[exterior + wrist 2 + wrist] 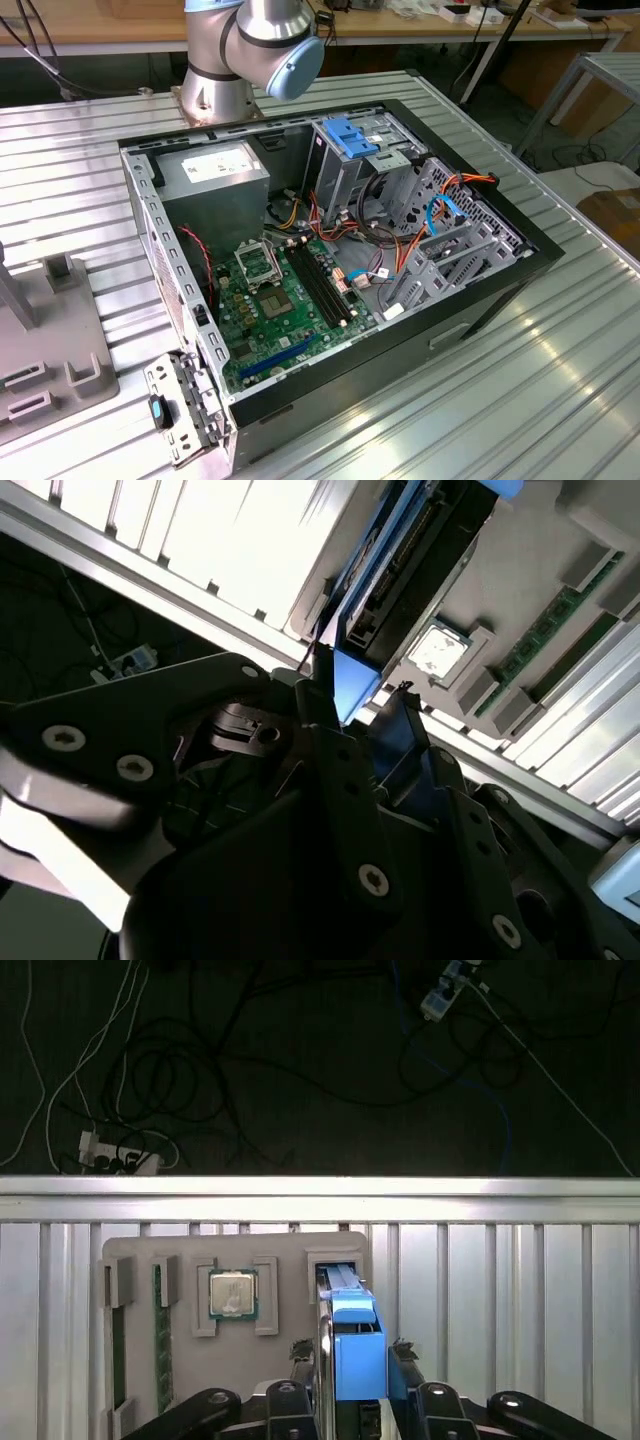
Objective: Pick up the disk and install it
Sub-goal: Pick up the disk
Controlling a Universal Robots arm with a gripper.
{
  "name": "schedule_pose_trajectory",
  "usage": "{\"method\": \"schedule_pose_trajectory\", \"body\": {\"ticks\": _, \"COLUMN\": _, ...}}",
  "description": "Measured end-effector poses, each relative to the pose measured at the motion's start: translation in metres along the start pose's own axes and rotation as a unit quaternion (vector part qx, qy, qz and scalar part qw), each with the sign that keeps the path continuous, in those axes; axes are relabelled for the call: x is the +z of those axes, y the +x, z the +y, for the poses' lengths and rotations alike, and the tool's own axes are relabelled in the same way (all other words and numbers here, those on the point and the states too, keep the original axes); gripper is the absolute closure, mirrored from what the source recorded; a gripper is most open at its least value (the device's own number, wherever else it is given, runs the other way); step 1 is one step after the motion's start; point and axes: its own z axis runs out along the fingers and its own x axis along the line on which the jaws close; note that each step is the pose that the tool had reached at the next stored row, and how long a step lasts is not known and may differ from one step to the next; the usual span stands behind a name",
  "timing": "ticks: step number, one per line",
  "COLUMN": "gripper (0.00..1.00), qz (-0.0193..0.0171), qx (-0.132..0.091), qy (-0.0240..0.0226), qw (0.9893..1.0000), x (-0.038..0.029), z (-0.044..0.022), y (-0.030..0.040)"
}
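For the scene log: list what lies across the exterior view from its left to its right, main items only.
grey parts tray → green motherboard → grey metal drive bracket with orange cables

**Ribbed silver metal bench (560, 380), dark floor (330, 1130)**

Light glares off the bench. A long light-wooden table (100, 25) stands behind it in the exterior view; a tangle of loose black cables (200, 1080) sprawls over the floor

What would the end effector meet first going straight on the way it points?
The disk, standing on edge in the grey tray's slot, directly ahead of the end effector; whether they touch is unclear.
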Motion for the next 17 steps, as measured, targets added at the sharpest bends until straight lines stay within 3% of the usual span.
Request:
{"method": "schedule_pose_trajectory", "body": {"ticks": 5, "gripper": 0.51, "qz": -0.0004, "qx": 0.000, "qy": 0.0001, "qw": 1.0000, "x": 0.0004, "z": 0.0000, "y": -0.0013}}
{"method": "schedule_pose_trajectory", "body": {"ticks": 12, "gripper": 0.51, "qz": -0.0003, "qx": -0.002, "qy": 0.0004, "qw": 1.0000, "x": 0.0174, "z": -0.0006, "y": -0.0010}}
{"method": "schedule_pose_trajectory", "body": {"ticks": 14, "gripper": 0.51, "qz": -0.0002, "qx": -0.006, "qy": 0.0064, "qw": 1.0000, "x": 0.0197, "z": -0.0006, "y": -0.0009}}
{"method": "schedule_pose_trajectory", "body": {"ticks": 17, "gripper": 0.51, "qz": -0.0001, "qx": -0.011, "qy": 0.0101, "qw": 0.9999, "x": 0.0222, "z": 0.0003, "y": -0.0006}}
